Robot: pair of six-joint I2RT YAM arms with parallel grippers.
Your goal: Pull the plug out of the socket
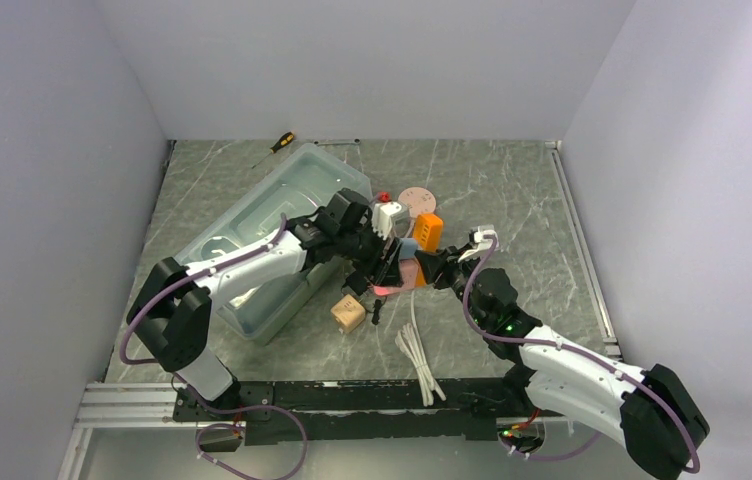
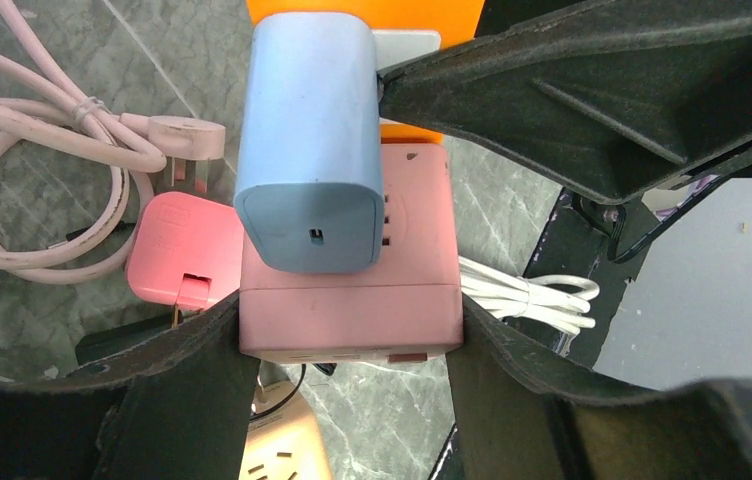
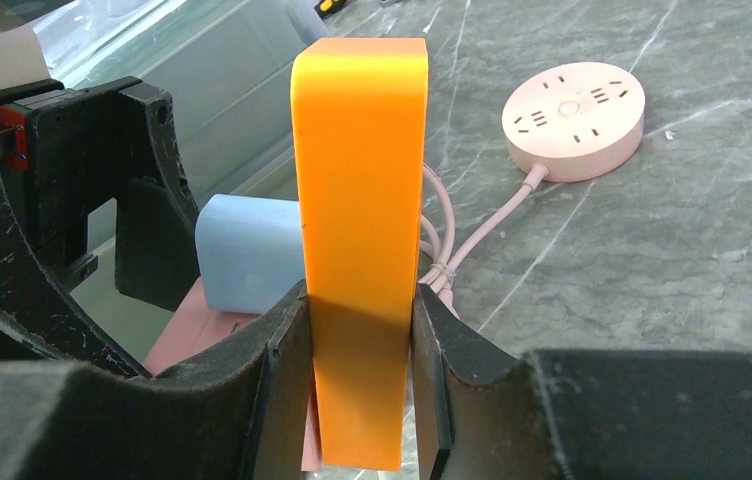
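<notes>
Plug and socket held mid-bench [image 1: 512, 190]
The left claw [image 2: 347, 330] clamps the pink socket cube [image 2: 412, 250] by its sides; the right claw [image 3: 360, 340] pinches the orange socket block. The blue adapter [image 2: 307, 130] hides where plug meets socket.

- The orange socket block: hard, smooth plastic with a soft sheen.
- The blue adapter [image 2: 312, 150]: smooth, matt plastic.
- The pink socket cube [image 2: 352, 310]: matt plastic with a few small marks.
- The fingers [image 3: 222, 400] of the right gripper [image 3: 360, 390]: black, grainy, matt. The left gripper [image 2: 352, 345] has the same finish.
- The table [image 1: 512, 190]: smooth, dull, marbled grey, like stone.
- The bin [image 1: 252, 215], at nine o'clock from the cube: clear, glossy plastic.
- The round socket puck [image 3: 573, 120], at twelve o'clock from the orange socket block: matt pink plastic.
- The white cable [image 2: 532, 295]: glossy.
</notes>
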